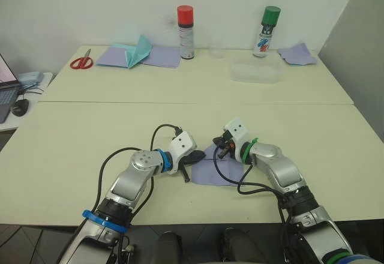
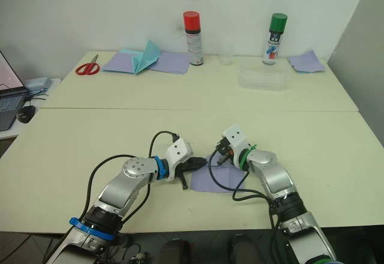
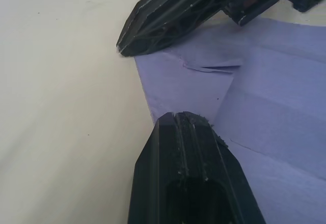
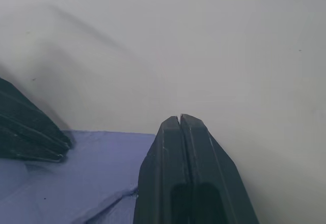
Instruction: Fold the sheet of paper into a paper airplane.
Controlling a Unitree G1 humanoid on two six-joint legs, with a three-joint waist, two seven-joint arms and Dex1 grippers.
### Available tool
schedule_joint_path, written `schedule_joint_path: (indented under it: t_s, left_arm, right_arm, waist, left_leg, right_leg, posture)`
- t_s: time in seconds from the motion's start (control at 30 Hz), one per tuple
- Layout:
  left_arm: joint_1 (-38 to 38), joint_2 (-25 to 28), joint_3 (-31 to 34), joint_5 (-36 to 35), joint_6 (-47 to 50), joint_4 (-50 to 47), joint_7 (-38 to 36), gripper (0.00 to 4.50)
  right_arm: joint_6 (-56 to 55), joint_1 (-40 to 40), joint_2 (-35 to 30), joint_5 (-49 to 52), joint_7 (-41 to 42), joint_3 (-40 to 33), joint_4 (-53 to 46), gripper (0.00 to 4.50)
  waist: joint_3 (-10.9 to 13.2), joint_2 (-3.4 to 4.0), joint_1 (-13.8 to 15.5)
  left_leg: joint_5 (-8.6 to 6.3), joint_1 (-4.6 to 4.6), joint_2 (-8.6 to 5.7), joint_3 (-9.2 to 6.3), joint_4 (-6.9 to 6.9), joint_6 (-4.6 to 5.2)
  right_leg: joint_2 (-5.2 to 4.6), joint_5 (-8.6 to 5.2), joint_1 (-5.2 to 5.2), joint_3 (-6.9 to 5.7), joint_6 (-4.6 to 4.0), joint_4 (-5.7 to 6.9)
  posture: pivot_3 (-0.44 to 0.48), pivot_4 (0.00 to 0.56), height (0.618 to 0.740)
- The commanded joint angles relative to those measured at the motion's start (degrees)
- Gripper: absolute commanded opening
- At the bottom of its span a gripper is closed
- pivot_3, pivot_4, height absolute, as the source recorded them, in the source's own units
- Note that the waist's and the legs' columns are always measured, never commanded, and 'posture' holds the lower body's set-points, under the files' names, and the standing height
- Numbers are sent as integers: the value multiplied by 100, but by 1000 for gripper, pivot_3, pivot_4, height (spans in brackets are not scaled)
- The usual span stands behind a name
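1. Lavender paper, the sheet of paper (image 1: 211,169), is seen lying flat on the near part of the cream counter (image 1: 198,126), creased, between the two grippers.
2. At its left edge, the left gripper (image 1: 193,161) is set with its black fingers (image 3: 186,168) pressed together, the tips resting on the paper's edge.
3. At the sheet's far corner, the right gripper (image 1: 219,147) is held with its fingers (image 4: 183,168) together as well, the tips down at the paper; nothing is clamped between them.
4. A small raised fold is visible in the left wrist view between the two sets of tips.
5. Well apart, along the far edge of the counter, are placed red scissors (image 1: 81,61), a teal folded paper (image 1: 139,51) on flat lavender sheets (image 1: 161,56), a red-capped spray can (image 1: 185,32), a green-capped spray can (image 1: 266,31), a clear plastic tray (image 1: 257,71) and another lavender piece (image 1: 297,54).
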Motion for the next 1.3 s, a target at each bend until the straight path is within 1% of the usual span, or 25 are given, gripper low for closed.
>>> schedule_joint_path:
  t_s: [0.03,0.13,0.27,0.37,0.5,0.7,0.83,0.97,1.3]
  left_arm:
    - [74,65,-182,228,128,283,-21,9]
    - [45,52,-209,240,105,318,-26,9]
    - [4,49,-230,241,69,370,-36,9]
    - [-33,32,-254,244,31,427,-45,9]
    - [-68,1,-290,252,-34,514,-57,9]
    - [-78,-27,-321,292,-126,603,-93,9]
    - [-97,-38,-323,313,-155,626,-109,9]
    - [-92,-17,-324,323,-161,614,-127,9]
    - [-51,41,-330,376,-225,605,-163,9]
  right_arm:
    - [-120,-15,-71,274,76,-414,-344,0]
    - [78,19,-251,620,428,-597,-883,0]
    - [211,185,-947,706,964,-545,-1422,0]
    - [257,399,-1543,690,1310,-506,-1542,0]
    - [156,733,-2107,657,1688,-406,-1543,0]
    - [58,1098,-2549,569,2042,-172,-1640,0]
    - [122,1202,-2651,591,2176,-48,-1740,0]
    - [339,1264,-2622,750,2248,-27,-1867,0]
    - [1059,1170,-2172,1299,1967,-385,-1999,0]
  waist:
    - [1,0,2]
    - [5,7,3]
    - [5,8,21]
    - [6,8,27]
    - [7,8,23]
    - [8,8,24]
    - [7,8,24]
    - [7,8,25]
    - [7,8,23]
  left_leg:
    - [0,-3,0,0,0,0]
    - [0,-14,-1,-1,-1,0]
    - [0,-17,-2,-5,-2,0]
    - [0,-18,-2,-4,-2,0]
    - [0,-20,-5,-1,-2,0]
    - [0,-18,-7,-5,-1,0]
    - [0,-17,-7,-5,0,0]
    - [0,-18,-6,-4,0,0]
    - [0,-17,-5,-5,0,0]
  right_leg:
    - [0,0,-2,0,0,0]
    - [1,0,-11,-2,0,-1]
    - [2,0,-9,-6,0,-8]
    - [0,0,-7,-6,0,-19]
    - [-4,1,-8,-4,2,-24]
    - [0,1,-7,-7,2,-23]
    - [0,0,-5,-8,2,-27]
    - [-1,0,-4,-7,1,-31]
    - [0,1,-2,-8,2,-31]
  posture:
    - [0,150,740]
    - [0,150,740]
    - [0,150,740]
    - [0,150,740]
    - [0,150,740]
    - [0,150,740]
    - [0,150,740]
    - [0,150,740]
    - [0,150,740]
